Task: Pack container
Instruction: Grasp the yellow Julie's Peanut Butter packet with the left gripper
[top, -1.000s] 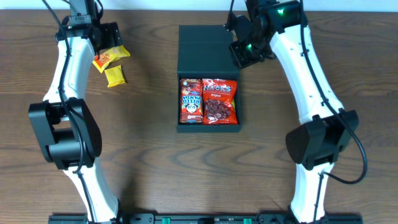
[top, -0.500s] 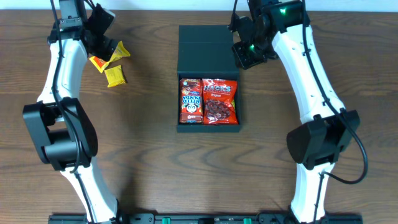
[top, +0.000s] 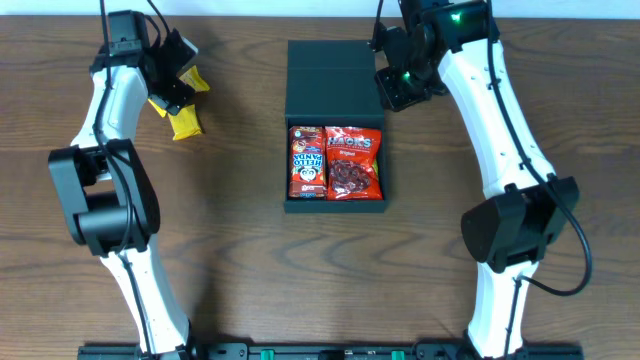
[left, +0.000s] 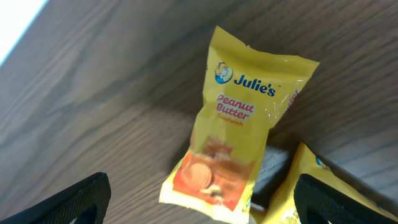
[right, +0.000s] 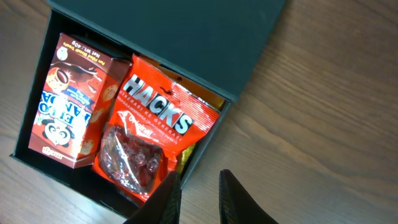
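The dark container (top: 335, 205) lies open at mid-table, its flap lid (top: 330, 75) folded back. Inside are a red Hello Panda box (top: 308, 162) (right: 68, 106) and a red Hacks bag (top: 352, 163) (right: 146, 137). My left gripper (top: 170, 78) (left: 202, 211) hangs wide open over two yellow Julie's peanut butter packets (left: 239, 124) (top: 185, 122), with a finger on either side of the nearer one. My right gripper (top: 398, 88) (right: 199, 199) hovers just off the container's right wall (right: 205, 149). Its jaws stand a narrow gap apart, with only bare wood between them.
The second yellow packet (left: 323, 186) lies partly under the first, to the right. The wooden table (top: 240, 250) runs on around the container, and its far edge shows at the top left in the left wrist view.
My left gripper has turned and dropped closer over the yellow packets. The right jaws have parted slightly from shut. The container and its contents have not moved.
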